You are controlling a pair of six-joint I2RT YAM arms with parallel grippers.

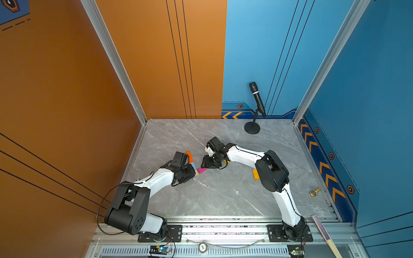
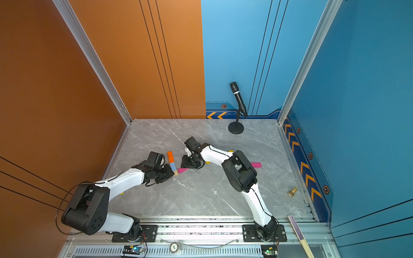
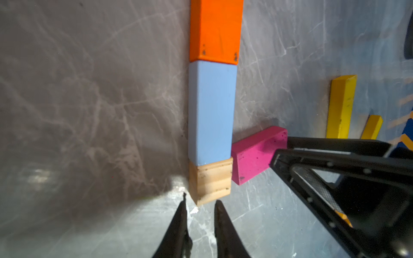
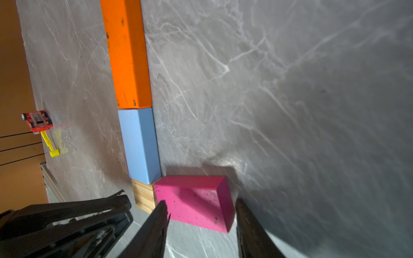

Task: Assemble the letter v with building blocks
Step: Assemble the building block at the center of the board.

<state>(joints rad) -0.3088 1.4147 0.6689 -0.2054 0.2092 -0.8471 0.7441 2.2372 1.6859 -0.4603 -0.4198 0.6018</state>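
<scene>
An orange brick, a light blue brick and a plain wood cube lie end to end in one line on the table, seen also in a top view. A pink brick slants off the wood cube, one corner touching it. My left gripper sits just short of the wood cube, its jaws a little apart with nothing between them. My right gripper is open and straddles the pink brick's free end, which rests on the table. The arms hide part of the row in the top views.
Two yellow bricks lie beyond the right gripper. An amber block and another pink brick lie near the right arm's elbow. A microphone stand stands at the back, a brass knob at the right. A red and yellow toy lies by the orange wall.
</scene>
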